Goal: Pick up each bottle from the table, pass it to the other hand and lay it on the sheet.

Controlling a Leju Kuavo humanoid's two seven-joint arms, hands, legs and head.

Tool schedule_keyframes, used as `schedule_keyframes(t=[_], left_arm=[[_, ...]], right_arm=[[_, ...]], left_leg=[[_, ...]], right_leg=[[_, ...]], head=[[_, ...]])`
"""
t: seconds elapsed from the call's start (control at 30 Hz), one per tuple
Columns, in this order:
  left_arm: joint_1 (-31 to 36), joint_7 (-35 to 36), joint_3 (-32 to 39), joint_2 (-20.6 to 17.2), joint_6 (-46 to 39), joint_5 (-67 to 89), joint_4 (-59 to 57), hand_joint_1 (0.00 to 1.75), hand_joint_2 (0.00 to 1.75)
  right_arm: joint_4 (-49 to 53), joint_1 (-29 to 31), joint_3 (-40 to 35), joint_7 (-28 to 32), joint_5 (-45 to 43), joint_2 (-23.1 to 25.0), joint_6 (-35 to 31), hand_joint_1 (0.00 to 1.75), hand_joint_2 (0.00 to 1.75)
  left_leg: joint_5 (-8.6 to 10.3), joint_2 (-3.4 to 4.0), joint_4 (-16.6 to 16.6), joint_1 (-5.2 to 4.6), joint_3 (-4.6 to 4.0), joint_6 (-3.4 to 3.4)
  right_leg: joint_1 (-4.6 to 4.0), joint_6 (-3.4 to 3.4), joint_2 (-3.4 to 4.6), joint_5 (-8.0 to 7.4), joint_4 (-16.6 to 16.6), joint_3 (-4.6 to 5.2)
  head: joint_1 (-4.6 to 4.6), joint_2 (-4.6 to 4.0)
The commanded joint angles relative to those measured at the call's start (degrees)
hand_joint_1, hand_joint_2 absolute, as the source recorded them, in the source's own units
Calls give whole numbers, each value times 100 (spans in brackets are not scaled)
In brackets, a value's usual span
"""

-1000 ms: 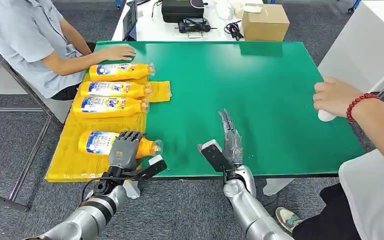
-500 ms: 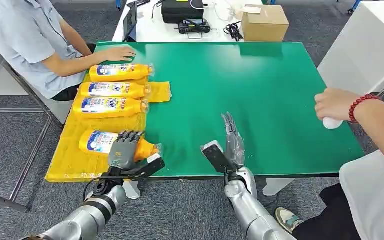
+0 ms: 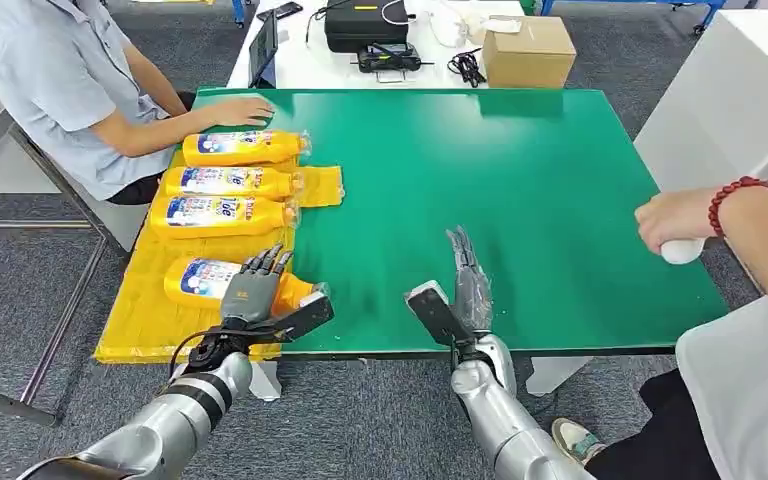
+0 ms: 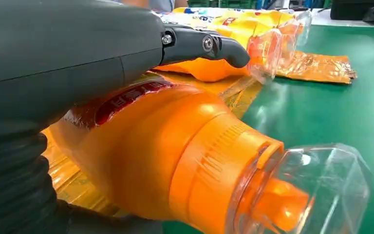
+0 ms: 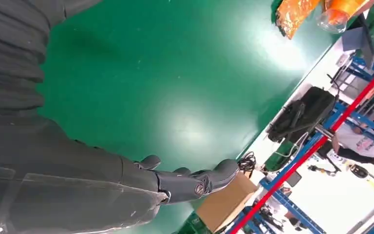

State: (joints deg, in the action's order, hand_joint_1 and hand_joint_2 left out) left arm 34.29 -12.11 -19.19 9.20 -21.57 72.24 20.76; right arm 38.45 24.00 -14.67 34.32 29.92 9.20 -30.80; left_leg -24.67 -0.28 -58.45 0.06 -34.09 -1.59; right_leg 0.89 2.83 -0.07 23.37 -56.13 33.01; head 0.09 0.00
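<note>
Four orange bottles lie on the yellow sheet (image 3: 145,322) at the table's left. The nearest bottle (image 3: 198,280) lies on its side, its clear cap (image 3: 313,294) toward the green table (image 3: 520,180). My left hand (image 3: 251,294) hovers over its neck end with fingers (image 3: 269,262) lifted and spread, not wrapped around it. In the left wrist view that bottle (image 4: 175,156) lies under the hand (image 4: 53,58), one finger (image 4: 204,45) stretched above it. My right hand (image 3: 467,281) stands open and flat over the table's near edge, holding nothing; its fingers (image 5: 195,183) are straight.
Three more bottles (image 3: 243,147) (image 3: 228,181) (image 3: 222,213) lie in a row farther back on the sheet. A seated person's hand (image 3: 237,108) rests at the far left corner. Another person's hand (image 3: 672,220) with a red bead bracelet holds a white object at the right edge. A cardboard box (image 3: 527,49) stands behind.
My left hand's fingers have lifted off the nearest bottle and spread; the bottle stays on the sheet. The person's hand at the right has drawn back toward the table's edge.
</note>
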Motion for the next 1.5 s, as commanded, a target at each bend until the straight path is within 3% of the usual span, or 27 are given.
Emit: schedule_keyframes(t=[0.03, 0.13, 0.3, 0.53, 0.7, 1.0, 1.37, 1.5], left_arm=[[-185, 323, -223, -109, 829, 95, -507, 0, 175], [-115, 438, -425, -123, 1512, 225, -489, 0, 175], [-158, 385, -380, -21, 734, 19, -258, 0, 175], [-142, 411, -398, 37, 583, -25, -203, 0, 175], [-20, 597, -986, -20, 1209, 337, -77, 0, 175], [66, 151, -1887, -67, 1857, -16, 436, 0, 175], [68, 24, -2004, -106, 1896, -256, 475, 0, 175], [106, 172, -2359, -125, 2032, -419, 532, 0, 175]], right_arm=[[-318, 206, 147, -57, 90, -52, -93, 0, 175], [-266, 181, 178, -90, 116, -77, -79, 0, 175], [-238, 120, 257, -75, 195, -79, -88, 0, 175], [-132, 41, 290, -110, 228, -103, -133, 0, 175], [62, -84, 369, -158, 352, -187, -215, 0, 175], [120, -197, 574, -77, 451, -205, -300, 0, 175], [93, -184, 601, -77, 464, -200, -341, 0, 175], [110, -208, 641, -59, 455, -204, -348, 0, 175]], left_leg=[[0, 21, 11, 1, 9, 8], [4, 21, 14, 0, 12, 9], [5, 27, 24, -1, 32, 9], [10, 6, 15, 2, 16, 11], [5, -1, 9, 0, 18, 7], [3, -14, 7, -3, 17, 6], [6, 8, 15, 1, 0, 15], [0, -11, 5, -3, 6, 5]], right_leg=[[-2, -11, 19, -6, 9, -2], [-1, -13, 20, -10, 11, -5], [1, -13, 26, -14, 21, -23], [-2, -17, 6, -12, 14, -10], [0, -11, 0, -6, 10, -15], [3, -10, -13, -2, 7, -17], [-2, -23, 6, -11, 14, 5], [3, -8, -9, 0, 4, -6]], head=[[0, 0], [0, 0], [0, 0], [0, 0], [-2, 0], [0, 0], [0, 0], [0, 0]])
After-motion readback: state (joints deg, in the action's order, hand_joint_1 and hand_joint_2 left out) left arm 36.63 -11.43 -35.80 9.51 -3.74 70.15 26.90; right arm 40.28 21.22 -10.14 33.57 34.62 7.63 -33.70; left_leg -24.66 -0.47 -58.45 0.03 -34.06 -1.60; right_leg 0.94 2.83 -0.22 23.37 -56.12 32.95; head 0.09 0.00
